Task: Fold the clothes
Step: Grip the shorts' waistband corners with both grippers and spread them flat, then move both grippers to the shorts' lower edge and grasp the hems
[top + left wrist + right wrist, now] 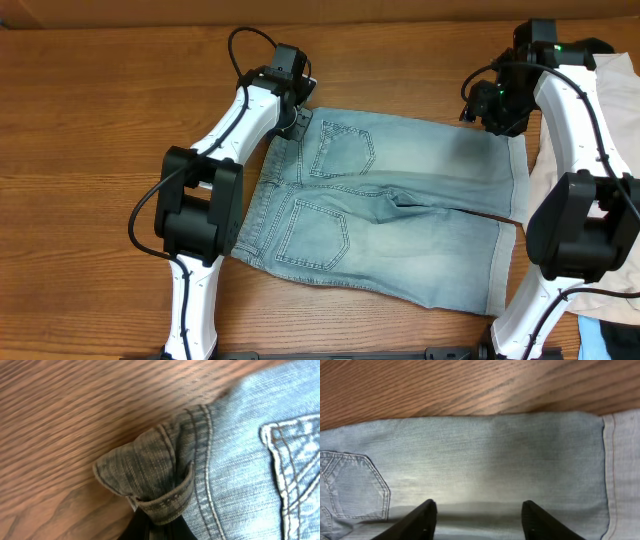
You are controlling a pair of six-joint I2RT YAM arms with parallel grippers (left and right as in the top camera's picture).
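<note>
The denim shorts (400, 200) lie spread flat in the middle of the wooden table (90, 120), back side up. The waistband is to the left and the leg hems are to the right. Both stitched pockets are fully visible, so I judge that no fold is made yet. There is only a small crease between the two legs.

The left gripper (297, 112) is at the far left corner of the shorts. In its wrist view the dark jaws are pressed together on the waistband corner (145, 470), and the cloth there is bunched up and a little raised from the wood.

The right gripper (497, 108) is above the far right part of the shorts, near the leg hem (620, 460). Its fingers (422, 520) are partly open over the denim and hold nothing. They do not touch the cloth.

So the task looks to be at its beginning: one corner is taken and the other is not yet. It seems the right side must first pinch the far edge, and then the far half can be brought over the near half. All the folding is left to do. A white cloth (600, 120) lies at the right, apart from the shorts.
</note>
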